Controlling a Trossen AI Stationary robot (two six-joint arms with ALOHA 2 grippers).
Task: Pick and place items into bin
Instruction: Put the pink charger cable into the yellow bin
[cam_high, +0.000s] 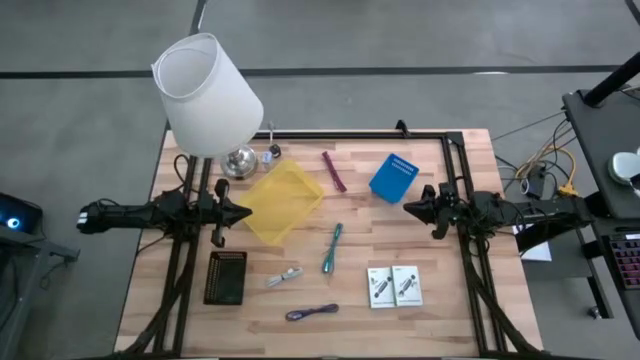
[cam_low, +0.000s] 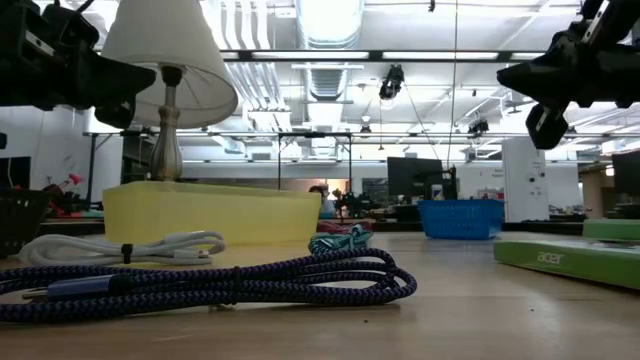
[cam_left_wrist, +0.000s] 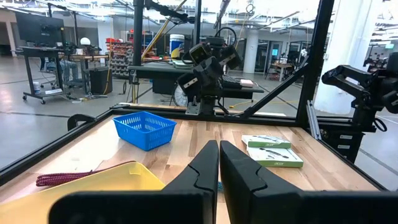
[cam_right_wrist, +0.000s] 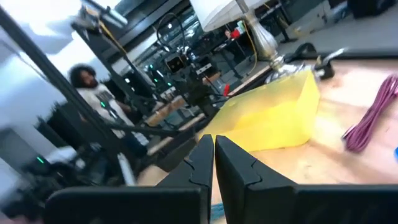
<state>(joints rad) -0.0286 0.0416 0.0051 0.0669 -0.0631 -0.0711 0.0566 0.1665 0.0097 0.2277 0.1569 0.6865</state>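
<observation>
A teal cable bundle lies mid-table. A purple braided cord (cam_high: 311, 313) (cam_low: 230, 285) and a silvery-white cable piece (cam_high: 284, 277) (cam_low: 130, 247) lie toward the near edge. Two white packets (cam_high: 394, 286) (cam_left_wrist: 270, 149) lie side by side on the near right. A slim purple bundle (cam_high: 333, 171) (cam_right_wrist: 373, 115) rests between the yellow bin (cam_high: 283, 203) (cam_right_wrist: 273, 118) and a blue basket (cam_high: 393, 177). My left gripper (cam_high: 245, 212) (cam_left_wrist: 219, 155) hovers shut at the bin's left edge. My right gripper (cam_high: 408, 207) (cam_right_wrist: 213, 149) hovers shut just right of the blue basket, above the table.
A white lamp (cam_high: 208, 95) stands at the far left, its metal base (cam_high: 239, 161) beside the bin. A black mesh basket (cam_high: 226, 277) sits on the near left. A black frame rail (cam_high: 370, 134) runs along the far edge. Bare wood lies around the teal cable bundle.
</observation>
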